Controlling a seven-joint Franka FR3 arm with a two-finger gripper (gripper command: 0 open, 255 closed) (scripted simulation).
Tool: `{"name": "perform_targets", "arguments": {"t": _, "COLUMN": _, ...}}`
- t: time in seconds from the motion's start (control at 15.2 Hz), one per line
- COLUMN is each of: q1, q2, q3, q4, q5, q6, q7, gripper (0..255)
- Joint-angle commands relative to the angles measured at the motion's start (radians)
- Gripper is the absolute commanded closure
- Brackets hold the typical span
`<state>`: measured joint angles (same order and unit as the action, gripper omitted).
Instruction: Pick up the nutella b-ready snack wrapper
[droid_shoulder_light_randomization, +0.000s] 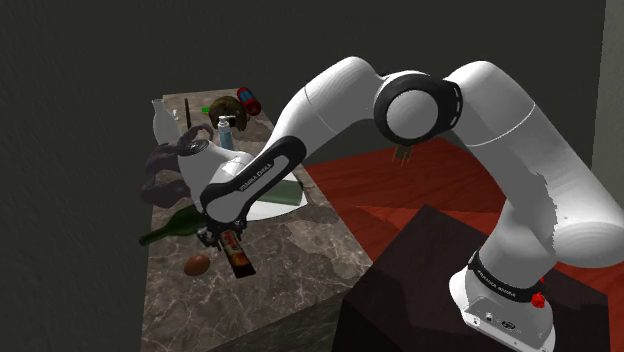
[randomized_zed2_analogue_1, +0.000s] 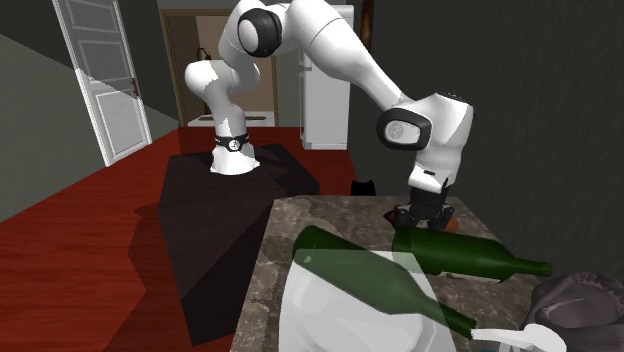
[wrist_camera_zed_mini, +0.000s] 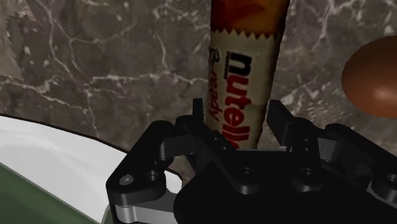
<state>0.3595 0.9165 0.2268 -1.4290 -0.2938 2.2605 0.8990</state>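
The nutella b-ready wrapper (wrist_camera_zed_mini: 245, 70) is a long bar pack, white with an orange-brown end, lying on the dark marble counter (droid_shoulder_light_randomization: 290, 275). My black gripper (wrist_camera_zed_mini: 240, 114) is shut on one end of it, with a finger pressed against each side. In the shoulder view the gripper (droid_shoulder_light_randomization: 222, 240) points down at the counter and the wrapper (droid_shoulder_light_randomization: 239, 259) sticks out below it toward the counter's front. In the second exterior view the gripper (randomized_zed2_analogue_1: 424, 214) stands just behind a green bottle.
A brown egg-shaped thing (droid_shoulder_light_randomization: 197, 265) lies close beside the wrapper. A dark green bottle (droid_shoulder_light_randomization: 170, 228) lies on the gripper's other side, and a second bottle (randomized_zed2_analogue_1: 380, 285) rests over a white dish (randomized_zed2_analogue_1: 320, 320). Several items crowd the counter's far end (droid_shoulder_light_randomization: 225, 120).
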Motion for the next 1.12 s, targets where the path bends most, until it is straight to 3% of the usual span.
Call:
{"name": "perform_targets", "arguments": {"t": 0.0, "q1": 0.002, "q2": 0.006, "q3": 0.0, "q4": -0.003, "q5": 0.001, "q6": 0.001, "q7": 0.001, "gripper": 255}}
{"name": "perform_targets", "arguments": {"t": 1.06, "q1": -0.017, "q2": -0.127, "q3": 0.025, "q4": -0.047, "q5": 0.025, "q6": -0.087, "q7": -0.013, "gripper": 255}}
